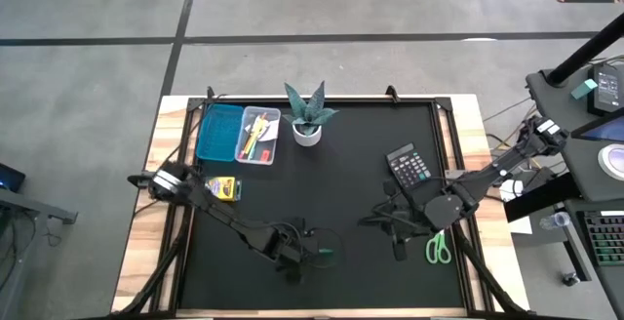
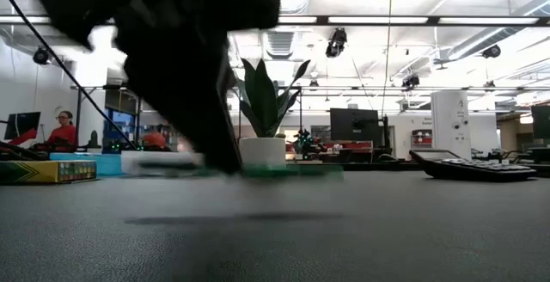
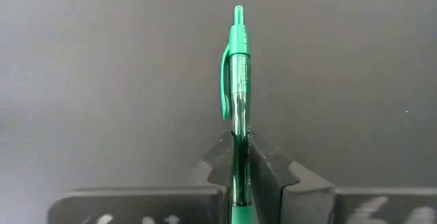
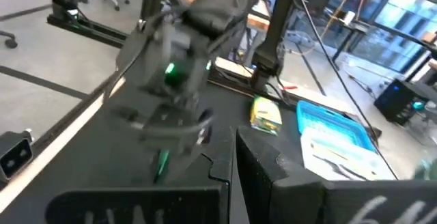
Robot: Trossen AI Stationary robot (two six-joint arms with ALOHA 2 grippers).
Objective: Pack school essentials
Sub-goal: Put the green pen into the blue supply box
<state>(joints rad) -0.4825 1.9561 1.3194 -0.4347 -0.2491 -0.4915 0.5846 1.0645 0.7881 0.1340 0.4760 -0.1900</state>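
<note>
- Clamped between the left hand's (image 3: 239, 183) dark fingers near the desk's (image 1: 341, 144) front edge, a translucent green click pen (image 3: 237, 80) moves along, lifted clear of the mat.
- Right hand (image 1: 398, 234), fingers together, waits near green-handled scissors (image 1: 438, 249).

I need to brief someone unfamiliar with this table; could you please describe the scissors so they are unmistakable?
Start at the black mat, then its corner by the right arm. Below the black calculator lie the scissors, alone in having green loop handles.
</note>
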